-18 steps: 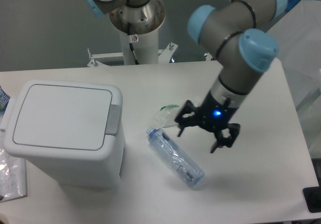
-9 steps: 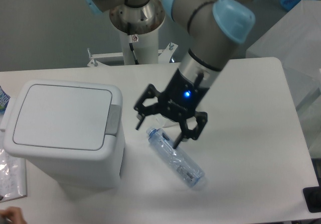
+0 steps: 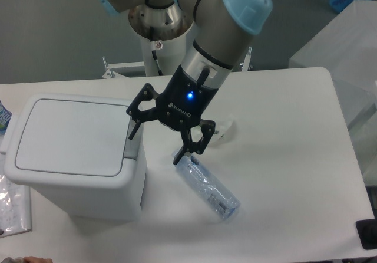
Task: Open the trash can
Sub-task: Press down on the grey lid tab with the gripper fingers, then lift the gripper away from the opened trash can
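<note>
Black claw spread wide, empty — beside the boxy white trash can (flat lid down, grey tab).

The one marking that looks like lettering is a short line of small white print on the black body of the gripper, at about 7 o'clock from its glowing blue light; it is small and blurred but seems to read 'ROBOTIQ'. The crushed clear bottle at 5 o'clock from the gripper has a faint label area near its lower end, with nothing readable on it. A bit of colourful packaging at the 9 o'clock edge of the view may be printed, but no words can be made out. The trash can has no visible writing on its lid or walls.
</note>
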{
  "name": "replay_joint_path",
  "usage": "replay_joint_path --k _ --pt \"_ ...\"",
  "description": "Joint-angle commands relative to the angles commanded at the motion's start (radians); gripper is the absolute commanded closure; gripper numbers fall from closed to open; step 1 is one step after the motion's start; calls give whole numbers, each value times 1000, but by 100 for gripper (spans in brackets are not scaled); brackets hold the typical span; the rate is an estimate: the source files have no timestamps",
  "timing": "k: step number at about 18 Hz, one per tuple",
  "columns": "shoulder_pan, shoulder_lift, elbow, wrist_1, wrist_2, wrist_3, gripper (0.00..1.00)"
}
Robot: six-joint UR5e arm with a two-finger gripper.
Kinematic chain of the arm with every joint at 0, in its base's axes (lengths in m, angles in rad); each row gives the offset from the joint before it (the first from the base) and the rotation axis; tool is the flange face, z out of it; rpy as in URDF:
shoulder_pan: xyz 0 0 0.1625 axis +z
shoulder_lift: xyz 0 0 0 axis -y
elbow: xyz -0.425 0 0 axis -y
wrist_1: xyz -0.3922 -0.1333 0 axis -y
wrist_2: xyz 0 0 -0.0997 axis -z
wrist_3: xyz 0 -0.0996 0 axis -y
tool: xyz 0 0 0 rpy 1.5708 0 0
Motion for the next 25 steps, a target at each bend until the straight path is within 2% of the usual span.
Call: replay_joint_path --k 9,21,25 --pt "-2 -9 -35 28 52 23 0" --pt "2 -11 -18 20 54 11 0" --pt "32 -11 -9 26 63 23 0"
